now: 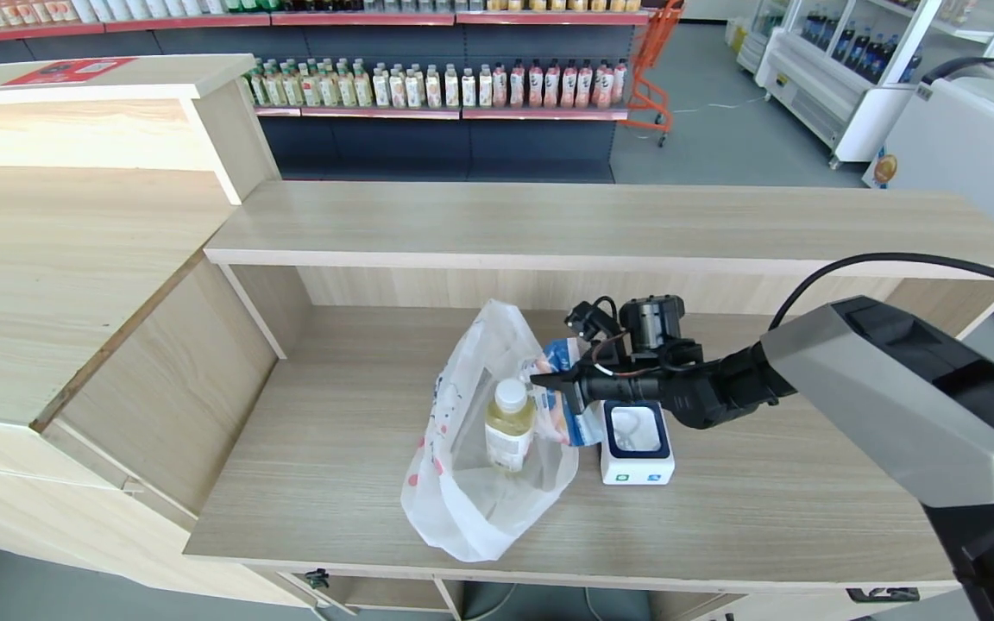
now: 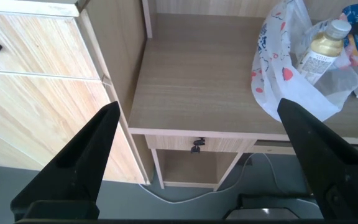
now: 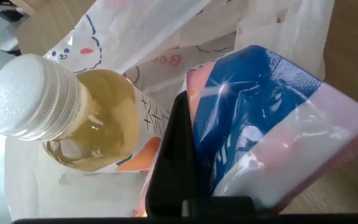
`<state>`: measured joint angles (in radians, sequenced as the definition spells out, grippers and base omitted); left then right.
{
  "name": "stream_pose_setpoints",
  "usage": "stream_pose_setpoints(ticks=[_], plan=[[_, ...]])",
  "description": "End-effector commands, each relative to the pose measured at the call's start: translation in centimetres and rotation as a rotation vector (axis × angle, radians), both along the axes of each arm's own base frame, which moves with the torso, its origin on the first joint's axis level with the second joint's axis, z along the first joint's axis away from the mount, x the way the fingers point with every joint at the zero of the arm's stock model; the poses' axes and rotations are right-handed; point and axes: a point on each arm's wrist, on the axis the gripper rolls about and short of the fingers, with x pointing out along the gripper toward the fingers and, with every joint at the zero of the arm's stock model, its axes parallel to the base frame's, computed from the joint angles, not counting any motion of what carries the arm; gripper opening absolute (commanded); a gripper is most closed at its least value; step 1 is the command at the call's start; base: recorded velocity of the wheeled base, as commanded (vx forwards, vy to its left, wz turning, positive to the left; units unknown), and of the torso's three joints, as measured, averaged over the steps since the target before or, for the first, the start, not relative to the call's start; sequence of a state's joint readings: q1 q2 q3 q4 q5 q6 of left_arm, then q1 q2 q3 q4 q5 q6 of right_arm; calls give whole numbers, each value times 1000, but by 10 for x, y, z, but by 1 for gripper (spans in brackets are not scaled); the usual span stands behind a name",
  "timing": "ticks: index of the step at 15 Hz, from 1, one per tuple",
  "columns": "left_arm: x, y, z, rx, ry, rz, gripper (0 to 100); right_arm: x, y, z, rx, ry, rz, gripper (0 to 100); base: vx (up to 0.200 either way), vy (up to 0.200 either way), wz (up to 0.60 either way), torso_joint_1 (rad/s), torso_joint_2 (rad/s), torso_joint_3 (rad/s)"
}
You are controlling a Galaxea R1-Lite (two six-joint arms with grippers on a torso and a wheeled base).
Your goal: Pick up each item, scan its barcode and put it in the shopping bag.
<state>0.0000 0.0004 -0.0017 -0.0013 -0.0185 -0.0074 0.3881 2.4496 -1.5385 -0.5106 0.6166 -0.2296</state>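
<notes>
A white translucent shopping bag [image 1: 462, 492] stands open on the wooden counter [image 1: 333, 448]. Inside it stands a bottle [image 1: 510, 424] of yellow drink with a white cap. My right gripper [image 1: 551, 381] is shut on a blue and pink packet [image 1: 581, 424], held at the bag's mouth beside the bottle, just left of the scanner [image 1: 636, 448]. In the right wrist view a black finger [image 3: 174, 155] presses the packet [image 3: 266, 124] next to the bottle [image 3: 73, 118]. My left gripper [image 2: 197, 162] is open with nothing in it, high off the counter's front left corner, with the bag [image 2: 284, 78] farther off.
The scanner is a small white box with a blue rim, right of the bag. A raised shelf [image 1: 600, 224] runs along the counter's back and a side wall [image 1: 178, 379] closes its left. Drawers [image 2: 36, 106] stand below on the left. Bare counter lies left of the bag.
</notes>
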Motion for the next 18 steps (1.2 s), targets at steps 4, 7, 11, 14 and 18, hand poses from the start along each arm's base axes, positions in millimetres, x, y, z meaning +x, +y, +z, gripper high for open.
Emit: stream_pose_setpoints(ticks=[4, 7, 11, 14, 18], plan=[[0, 0, 0, 0, -1, 0, 100, 1, 1, -15, -38, -27, 43, 0, 0, 0, 0, 0, 0, 0], [0, 0, 0, 0, -1, 0, 100, 5, 4, -12, -16, -39, 73, 100, 0, 0, 0, 0, 0, 0], [0, 0, 0, 0, -1, 0, 100, 13, 16, 15, 71, -47, 124, 100, 0, 0, 0, 0, 0, 0], [0, 0, 0, 0, -1, 0, 100, 17, 15, 27, 104, -46, 111, 100, 0, 0, 0, 0, 0, 0], [0, 0, 0, 0, -1, 0, 100, 0, -21, 69, 160, 25, 24, 100, 0, 0, 0, 0, 0, 0]])
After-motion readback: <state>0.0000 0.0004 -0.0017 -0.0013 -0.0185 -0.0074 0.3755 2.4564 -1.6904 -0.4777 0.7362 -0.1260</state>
